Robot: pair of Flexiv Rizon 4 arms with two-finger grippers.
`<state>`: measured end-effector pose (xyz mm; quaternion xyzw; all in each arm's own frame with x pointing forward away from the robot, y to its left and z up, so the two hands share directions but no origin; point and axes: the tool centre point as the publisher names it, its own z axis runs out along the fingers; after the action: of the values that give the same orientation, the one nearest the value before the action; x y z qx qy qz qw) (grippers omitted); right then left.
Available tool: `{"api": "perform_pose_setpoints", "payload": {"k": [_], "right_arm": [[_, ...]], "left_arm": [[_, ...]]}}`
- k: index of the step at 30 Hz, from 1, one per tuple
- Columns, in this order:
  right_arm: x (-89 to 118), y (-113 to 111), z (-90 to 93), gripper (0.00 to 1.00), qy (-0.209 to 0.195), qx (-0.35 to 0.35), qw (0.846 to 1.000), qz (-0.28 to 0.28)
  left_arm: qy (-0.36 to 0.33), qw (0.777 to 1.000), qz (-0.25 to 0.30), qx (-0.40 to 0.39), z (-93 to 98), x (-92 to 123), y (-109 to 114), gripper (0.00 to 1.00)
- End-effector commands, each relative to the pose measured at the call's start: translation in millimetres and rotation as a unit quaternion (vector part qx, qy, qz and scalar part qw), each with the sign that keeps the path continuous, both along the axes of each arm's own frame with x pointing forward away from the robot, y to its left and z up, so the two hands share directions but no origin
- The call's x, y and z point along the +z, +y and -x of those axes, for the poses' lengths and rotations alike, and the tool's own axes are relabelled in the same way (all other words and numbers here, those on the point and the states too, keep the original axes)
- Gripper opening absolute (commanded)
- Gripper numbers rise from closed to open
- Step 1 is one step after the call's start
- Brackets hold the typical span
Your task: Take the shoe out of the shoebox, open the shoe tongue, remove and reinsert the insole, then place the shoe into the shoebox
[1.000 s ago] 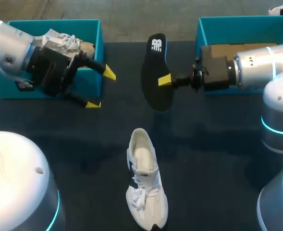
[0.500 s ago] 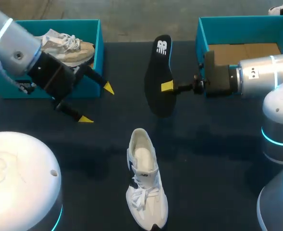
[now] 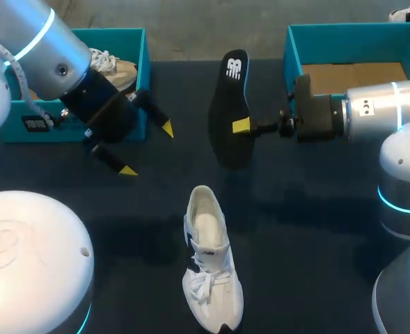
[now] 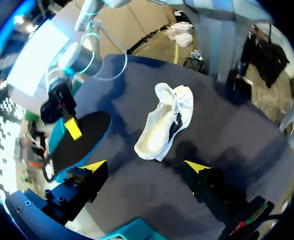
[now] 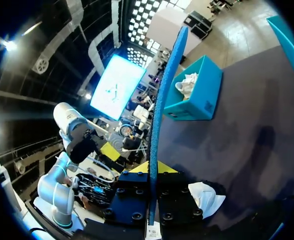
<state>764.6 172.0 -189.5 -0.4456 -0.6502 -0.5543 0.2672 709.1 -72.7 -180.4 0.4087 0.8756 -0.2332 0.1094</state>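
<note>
Dark bench (image 3: 309, 229) carries the white shoe (image 3: 208, 268) at its near middle, toe nearest, well apart from the left shoebox (image 3: 140, 49) and right shoebox (image 3: 292, 42). The right end effector (image 3: 241, 125) pinches the black insole (image 3: 231, 111) at far centre. The left end effector (image 3: 147, 149) hangs spread beside the left shoebox.

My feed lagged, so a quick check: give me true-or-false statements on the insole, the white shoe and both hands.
The right hand is shut on the black insole. True.
The left hand grips the white shoe. False: it is open, holding nothing, beside the left shoebox.
The white shoe lies on the table, outside both boxes. True.
The right shoebox holds a shoe. False: only brown cardboard shows inside.
</note>
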Motion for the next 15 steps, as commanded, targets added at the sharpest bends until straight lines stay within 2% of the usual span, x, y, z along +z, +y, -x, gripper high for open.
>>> {"api": "perform_pose_setpoints", "payload": {"k": [1, 8, 11, 15], "right_arm": [[-9, 5, -0.7, 0.0, -0.014, -0.014, 1.0, -0.009], [-26, 6, -4.8, 0.0, -0.078, -0.024, 0.996, -0.042], [-33, 8, -5.0, 0.0, -0.089, -0.026, 0.995, -0.041], [-41, 14, -2.5, 0.0, -0.105, -0.024, 0.994, -0.037]], "left_arm": [[0.04, 0.995, -0.031, 0.083, -2.1, -12, -3, 1.0], [0.129, 0.969, -0.071, 0.199, -0.4, -36, 1, 1.0], [0.149, 0.959, -0.075, 0.228, 5.1, -49, 3, 1.0], [0.199, 0.948, -0.054, 0.243, 17.3, -69, 10, 1.0]]}}
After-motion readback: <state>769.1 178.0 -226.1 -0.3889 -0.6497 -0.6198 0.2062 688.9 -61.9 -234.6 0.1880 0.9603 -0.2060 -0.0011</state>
